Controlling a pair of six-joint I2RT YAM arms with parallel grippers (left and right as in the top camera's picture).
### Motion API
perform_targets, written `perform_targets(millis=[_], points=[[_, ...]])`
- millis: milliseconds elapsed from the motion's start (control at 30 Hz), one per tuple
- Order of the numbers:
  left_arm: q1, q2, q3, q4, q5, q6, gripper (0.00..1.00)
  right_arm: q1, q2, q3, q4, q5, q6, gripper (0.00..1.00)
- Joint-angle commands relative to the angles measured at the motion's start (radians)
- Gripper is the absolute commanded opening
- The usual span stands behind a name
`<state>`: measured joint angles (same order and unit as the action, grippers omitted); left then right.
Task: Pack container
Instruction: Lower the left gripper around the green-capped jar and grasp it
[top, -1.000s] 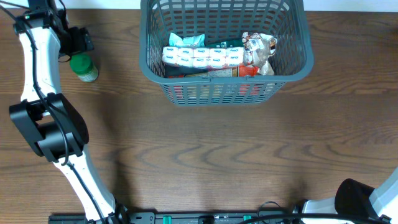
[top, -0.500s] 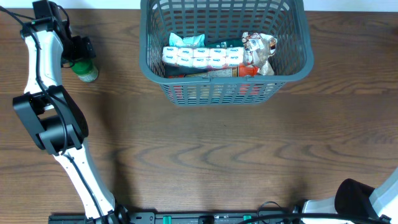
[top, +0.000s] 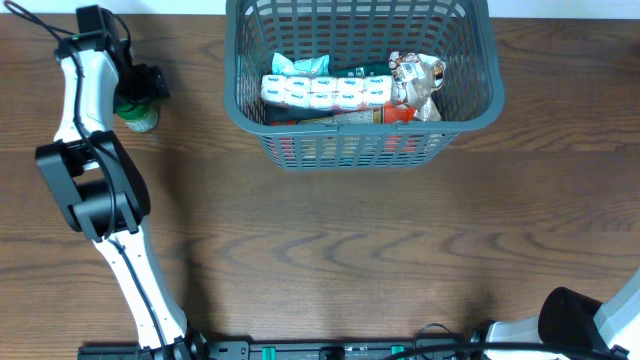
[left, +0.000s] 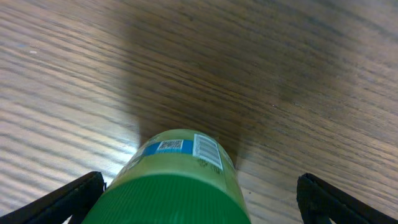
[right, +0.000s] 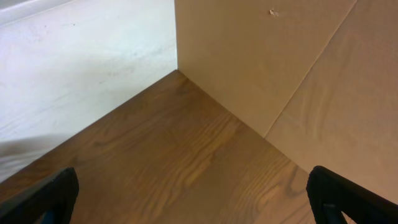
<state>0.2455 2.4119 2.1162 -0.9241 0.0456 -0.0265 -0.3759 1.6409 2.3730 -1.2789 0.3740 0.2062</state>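
Bottle label (left: 180, 147) seemingly illegible

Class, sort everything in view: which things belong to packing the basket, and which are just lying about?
Job in hand: container; white packet inside it; green-lidded jar; left tool, open at the jar.
Lying about: wooden table; right arm, parked at the corner.

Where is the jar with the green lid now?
In the overhead view the jar stands at the table's far left, left of the container, between the fingers of the open left gripper.

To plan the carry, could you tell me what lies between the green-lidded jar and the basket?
Only bare table separates jar and basket, seen in the overhead view.
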Motion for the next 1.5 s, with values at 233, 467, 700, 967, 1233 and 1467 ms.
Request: perform_targets(millis=[233, 467, 700, 967, 1233, 1467], points=[[0.003, 0.056, 0.001, -0.001, -0.012, -0.006, 0.96, -0.002, -0.001, -0.001, 0.000, 0.006, 0.018, 0.99], [0.003, 0.057, -0.001, 0.005, -0.013, -0.006, 0.93, -0.002, -0.001, -0.001, 0.000, 0.006, 0.018, 0.99], [0.003, 0.057, -0.030, 0.006, -0.045, -0.014, 0.91, -0.002, -0.001, -0.001, 0.000, 0.006, 0.018, 0.99], [0.004, 0.057, -0.040, 0.001, -0.046, -0.013, 0.43, -0.002, -0.001, -0.001, 0.000, 0.006, 0.018, 0.99], [0.006, 0.057, -0.040, 0.001, -0.047, -0.013, 0.06, -0.002, -0.001, -0.001, 0.000, 0.006, 0.018, 0.99], [0.006, -0.005, -0.015, 0.002, -0.047, -0.012, 0.06, -0.002, -0.001, -0.001, 0.000, 0.006, 0.018, 0.99]])
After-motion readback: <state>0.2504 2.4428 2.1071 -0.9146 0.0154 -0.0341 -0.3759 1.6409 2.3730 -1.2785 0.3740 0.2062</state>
